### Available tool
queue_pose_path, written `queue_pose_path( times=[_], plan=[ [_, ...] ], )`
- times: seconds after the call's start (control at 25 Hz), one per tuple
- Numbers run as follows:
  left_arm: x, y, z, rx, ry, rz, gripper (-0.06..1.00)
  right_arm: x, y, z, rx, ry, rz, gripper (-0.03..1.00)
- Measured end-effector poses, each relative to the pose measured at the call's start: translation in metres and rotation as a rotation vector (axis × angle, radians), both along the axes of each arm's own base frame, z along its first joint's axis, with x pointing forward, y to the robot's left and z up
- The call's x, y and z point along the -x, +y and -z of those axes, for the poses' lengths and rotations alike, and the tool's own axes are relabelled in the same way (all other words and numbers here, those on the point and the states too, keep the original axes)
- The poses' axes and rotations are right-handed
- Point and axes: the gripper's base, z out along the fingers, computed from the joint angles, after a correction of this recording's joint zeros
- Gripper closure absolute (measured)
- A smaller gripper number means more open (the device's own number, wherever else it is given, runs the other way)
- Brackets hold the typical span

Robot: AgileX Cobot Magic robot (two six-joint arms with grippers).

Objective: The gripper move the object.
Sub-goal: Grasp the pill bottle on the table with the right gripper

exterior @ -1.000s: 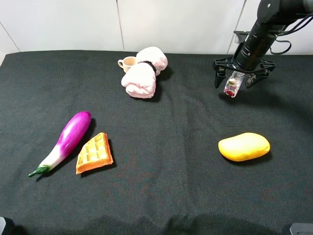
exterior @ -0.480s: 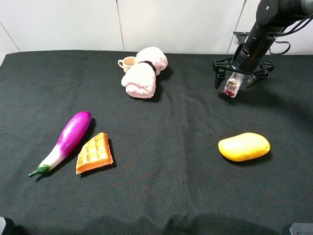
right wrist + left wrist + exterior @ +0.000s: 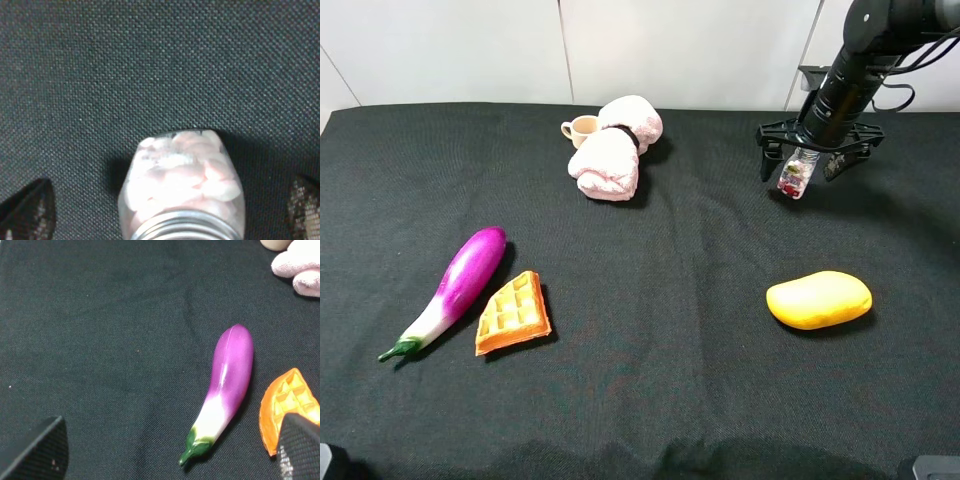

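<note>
Right claw [image 3: 803,168] wide apart, empty, jar [image 3: 793,178] loose between its tips [image 3: 25,212]; cap [image 3: 185,229] cut off in wrist view.

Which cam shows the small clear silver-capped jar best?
Right wrist: the small clear silver-capped jar is close up, with its pink contents and cap rim plain. Exterior high shows it tiny, between the jaws of the open right pincer. Left wrist doesn't show it.

Black cloth [image 3: 650,400]: mango [image 3: 818,299], eggplant [image 3: 460,285], waffle [image 3: 513,313]
</note>
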Motion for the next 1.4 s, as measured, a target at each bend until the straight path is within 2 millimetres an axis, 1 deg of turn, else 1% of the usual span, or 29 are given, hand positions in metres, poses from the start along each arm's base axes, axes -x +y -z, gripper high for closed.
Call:
queue_pose_path(
  times=[0.2,0.4,0.6,1.4],
  plan=[
    [0.000,0.000,0.000,0.000,0.000,0.000,0.08,0.000,0.000,0.009,-0.002,0.023,0.004,0.27],
    [0.000,0.000,0.000,0.000,0.000,0.000,0.08,0.000,0.000,0.010,-0.002,0.021,0.007,0.27],
    [0.000,0.000,0.000,0.000,0.000,0.000,0.08,0.000,0.000,0.021,0.005,0.048,0.006,0.27],
    [0.000,0.000,0.000,0.000,0.000,0.000,0.08,0.000,0.001,0.020,-0.001,0.048,0.011,0.27]
  ],
)
